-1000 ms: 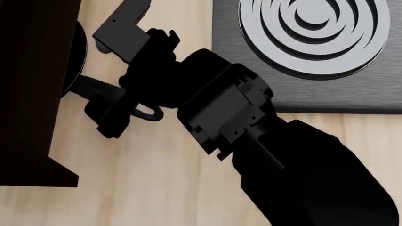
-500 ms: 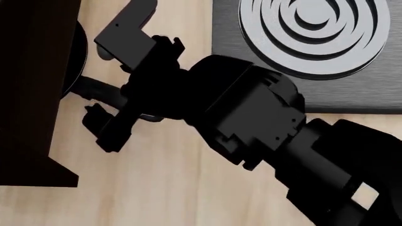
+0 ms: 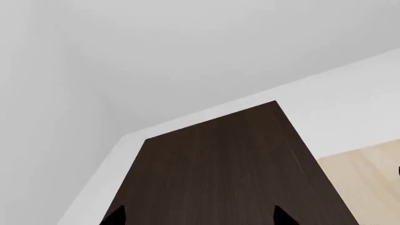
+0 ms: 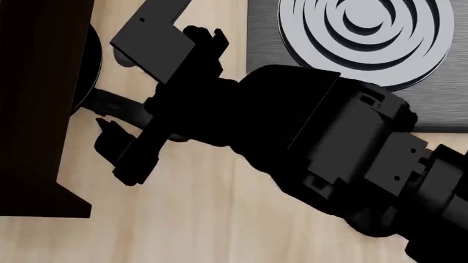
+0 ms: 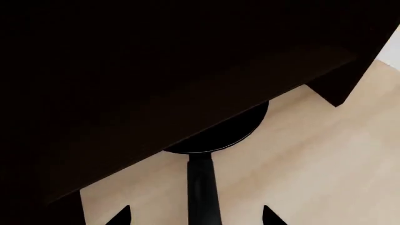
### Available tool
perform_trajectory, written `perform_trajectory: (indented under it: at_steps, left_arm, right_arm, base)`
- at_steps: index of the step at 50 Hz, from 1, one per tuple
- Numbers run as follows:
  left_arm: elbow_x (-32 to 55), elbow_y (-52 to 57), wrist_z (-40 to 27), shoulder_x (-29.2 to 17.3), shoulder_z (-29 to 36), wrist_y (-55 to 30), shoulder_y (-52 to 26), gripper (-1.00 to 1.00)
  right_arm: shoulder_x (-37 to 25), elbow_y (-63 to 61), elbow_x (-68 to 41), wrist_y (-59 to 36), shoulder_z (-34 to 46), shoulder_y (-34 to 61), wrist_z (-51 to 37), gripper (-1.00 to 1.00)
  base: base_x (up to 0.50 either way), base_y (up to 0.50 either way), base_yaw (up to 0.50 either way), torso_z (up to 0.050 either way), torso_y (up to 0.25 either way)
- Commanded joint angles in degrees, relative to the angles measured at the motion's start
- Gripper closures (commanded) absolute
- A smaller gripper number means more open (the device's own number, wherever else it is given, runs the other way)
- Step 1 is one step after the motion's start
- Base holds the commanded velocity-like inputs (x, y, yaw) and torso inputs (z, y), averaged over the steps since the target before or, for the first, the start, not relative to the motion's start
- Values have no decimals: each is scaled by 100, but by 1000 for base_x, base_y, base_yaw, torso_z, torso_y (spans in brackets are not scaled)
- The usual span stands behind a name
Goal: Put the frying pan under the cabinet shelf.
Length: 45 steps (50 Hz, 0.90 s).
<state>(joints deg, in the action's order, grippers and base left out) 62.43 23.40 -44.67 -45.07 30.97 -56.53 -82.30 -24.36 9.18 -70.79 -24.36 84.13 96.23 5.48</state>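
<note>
Left of centre, the right gripper [image 4: 120,145] seems spread astride the frying pan [image 5: 218,136] handle, whose length points under the cabinet shelf [image 4: 36,109].

The round black frying pan [image 5: 228,133] is lying on the light wooden desk [image 4: 197,213], its bowl sitting mostly under the large dark brown wood-grain cabinet shelf [image 4: 36,104] at the left. Its long handle [image 5: 201,192] is sticking out rightward between the right tool's [image 4: 120,98] fingers. The square black hob with concentric rings [image 4: 365,38] is sitting at the far right.
</note>
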Motion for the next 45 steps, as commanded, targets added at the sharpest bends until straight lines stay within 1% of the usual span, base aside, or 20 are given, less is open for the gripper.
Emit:
perform_trajectory:
  at_steps: [1,13,33,45]
  left_arm:
    - [132,36,32,13,-34,-44,-2,-100]
    - [241,90,12,-1,-87,-49,-1,-100]
    - [414,274,-104,-43,-148,-100,12,-100]
    - [579,433,-198,-81,-212,-143,1,-100]
  right_arm:
    - [-515,-983,-121,-98,-157,185,-517,-100]
    - [-1001,-1956,-253,-247,-274,372,-1000,-100]
    - [-1487,-2678,-384,-407,-420,548,-1515,-100]
    - [-2043,-3194,-663,-521,-624,736,-1897,-100]
  base:
    - [0,0,0,0,0]
    - [0,0,0,0,0]
    - [0,0,0,0,0]
    - [0,0,0,0,0]
